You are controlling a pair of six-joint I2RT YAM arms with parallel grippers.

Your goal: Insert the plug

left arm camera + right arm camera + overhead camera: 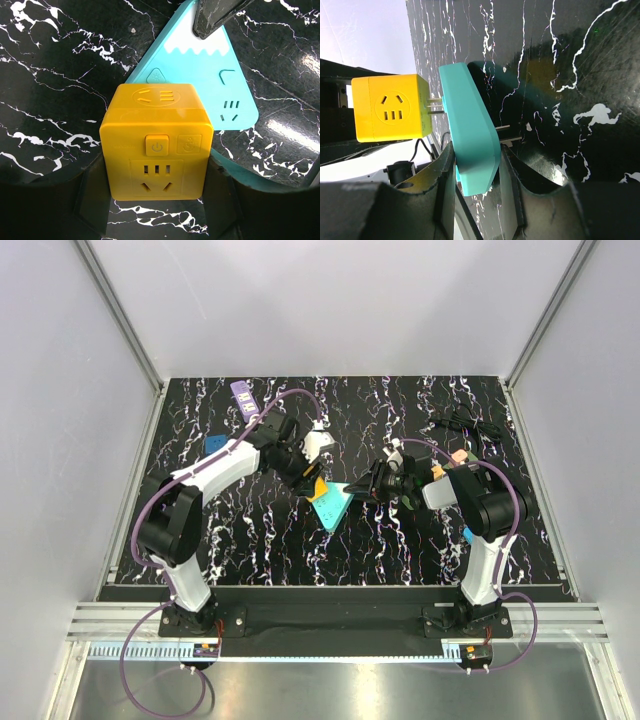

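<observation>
The left gripper [157,202] is clamped on a yellow cube adapter [157,145], one finger [92,200] pressed against each side of it. The cube's front face, with its power button and socket holes, is turned toward the wrist camera. The right gripper [477,187] pinches the narrow end of a teal triangular socket block [470,130], its fingers [442,185] tight on the two broad faces.

In the right wrist view the cube [390,107] sits just beside the teal block's face. Its metal pins [436,106] bridge the gap and reach the teal surface, with a short stretch of bare metal showing between the two bodies — not seated flush. Two more pins [502,134] stick out of the teal block's opposite face.

From overhead, the two grippers meet near the middle of the black marbled table [420,540]: the left gripper [305,478] with the cube [316,488] and the right gripper [365,488] with the teal block [332,503].

Farther out — a purple power strip [243,397] at the back left and a black cable [465,425] at the back right.
</observation>
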